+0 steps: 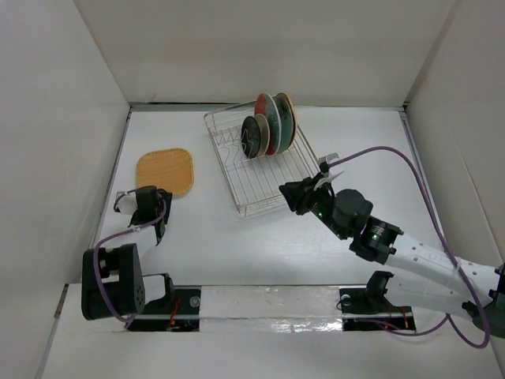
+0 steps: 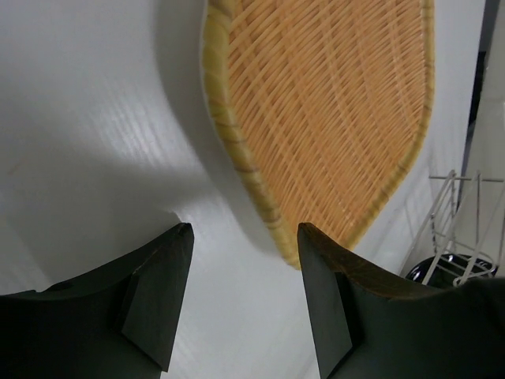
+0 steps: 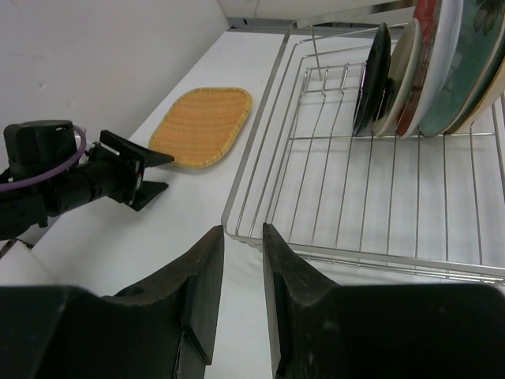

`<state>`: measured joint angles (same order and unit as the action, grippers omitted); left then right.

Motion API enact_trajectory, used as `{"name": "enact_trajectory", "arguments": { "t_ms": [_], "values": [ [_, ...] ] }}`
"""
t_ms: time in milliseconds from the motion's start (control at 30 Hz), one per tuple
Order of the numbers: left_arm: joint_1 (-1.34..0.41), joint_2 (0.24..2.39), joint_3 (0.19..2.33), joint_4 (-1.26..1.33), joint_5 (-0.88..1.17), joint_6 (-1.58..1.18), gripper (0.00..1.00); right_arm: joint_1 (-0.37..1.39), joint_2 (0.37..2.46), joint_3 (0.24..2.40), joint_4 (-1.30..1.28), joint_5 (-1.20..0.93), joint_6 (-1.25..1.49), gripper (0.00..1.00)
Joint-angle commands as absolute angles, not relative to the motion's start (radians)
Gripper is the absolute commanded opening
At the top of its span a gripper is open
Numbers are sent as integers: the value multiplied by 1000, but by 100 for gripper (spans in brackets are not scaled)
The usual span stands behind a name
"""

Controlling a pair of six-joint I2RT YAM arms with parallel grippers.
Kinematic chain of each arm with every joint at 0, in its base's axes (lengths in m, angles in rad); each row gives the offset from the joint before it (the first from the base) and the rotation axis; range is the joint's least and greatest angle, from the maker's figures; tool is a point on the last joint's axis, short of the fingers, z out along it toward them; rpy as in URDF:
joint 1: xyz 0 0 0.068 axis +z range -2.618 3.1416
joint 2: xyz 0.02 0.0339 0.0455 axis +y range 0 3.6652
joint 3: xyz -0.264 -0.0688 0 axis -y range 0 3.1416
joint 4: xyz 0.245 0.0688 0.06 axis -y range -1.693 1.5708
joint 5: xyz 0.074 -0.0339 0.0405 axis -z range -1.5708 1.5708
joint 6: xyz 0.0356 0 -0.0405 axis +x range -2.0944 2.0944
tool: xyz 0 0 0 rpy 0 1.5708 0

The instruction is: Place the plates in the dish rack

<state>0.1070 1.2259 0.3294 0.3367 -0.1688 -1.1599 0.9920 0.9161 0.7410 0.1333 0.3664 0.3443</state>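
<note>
Six plates stand upright at the far end of the dish rack (image 1: pixel 264 178): a black one (image 1: pixel 251 136), a small cream one (image 1: pixel 260 129), a red one (image 1: pixel 267 117), a white one, a pale green one (image 1: pixel 280 122) and a beige one (image 1: pixel 289 117). The orange woven plate (image 1: pixel 165 170) lies flat on the table, left of the rack. My left gripper (image 2: pixel 245 229) is open and low over the table, its right fingertip at the corner of the woven plate (image 2: pixel 323 103). My right gripper (image 3: pixel 242 233) is open a little and empty, just short of the near left corner of the rack (image 3: pixel 355 257).
White walls close in the table on the left, back and right. The rack's wire rim (image 3: pixel 260 150) rises between the woven plate (image 3: pixel 201 114) and the standing plates. The left gripper (image 3: pixel 162 174) shows in the right wrist view, pointing at the woven plate.
</note>
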Motion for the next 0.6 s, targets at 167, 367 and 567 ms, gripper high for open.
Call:
{"name": "enact_trajectory", "arguments": {
  "t_ms": [167,367,567],
  "values": [
    [112,1436,400,520,-175,-1253,50,1003,905,741,164,341,353,32],
    [112,1494,410,569,-181,-1273,18,994,900,741,149,377,344,32],
    [112,1344,304,682,-210,-1235,0,985,897,745,138,387,342,33]
  ]
}}
